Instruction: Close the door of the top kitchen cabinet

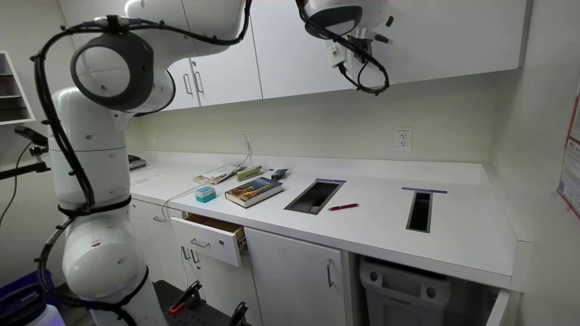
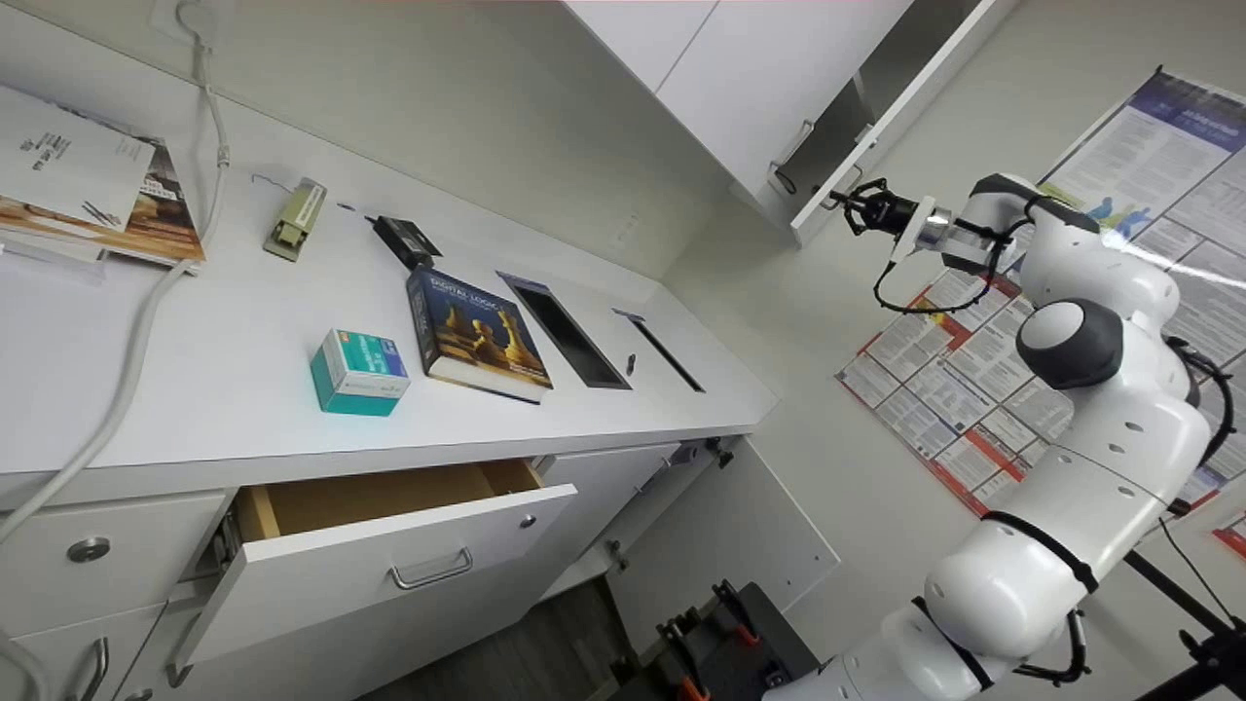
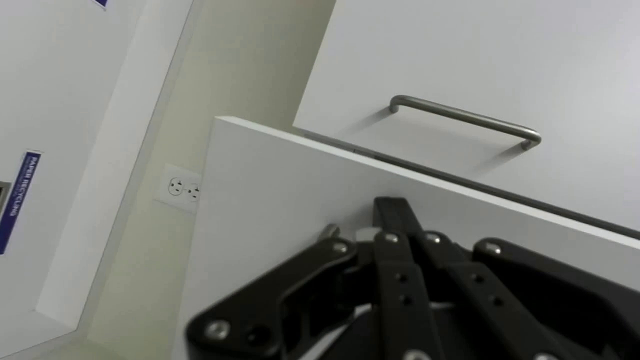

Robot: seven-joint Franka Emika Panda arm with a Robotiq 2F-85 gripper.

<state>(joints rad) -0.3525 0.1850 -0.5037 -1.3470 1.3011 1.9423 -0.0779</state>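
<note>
The door is a narrow white panel with a silver handle, standing ajar in an exterior view point(image 2: 900, 122) and close up in the wrist view point(image 3: 270, 170). Behind it the top kitchen cabinet point(image 2: 900, 49) shows a greyish interior. In the wrist view a dark gap separates the door from its neighbour. My gripper point(image 3: 395, 215) is shut, its tips at the door's outer face beside the handle end point(image 3: 328, 231). The fingers do not pinch the handle. My gripper also shows at the door's edge in an exterior view point(image 2: 837, 199); elsewhere the wrist mostly hides it.
A closed neighbouring door point(image 3: 450, 60) with a bar handle borders the opening. A poster-covered wall point(image 2: 973, 389) stands close behind the arm. Below, the counter point(image 1: 462, 199) holds a book point(image 1: 253, 192) and a teal box point(image 1: 205, 194). A drawer point(image 2: 389, 565) sticks out.
</note>
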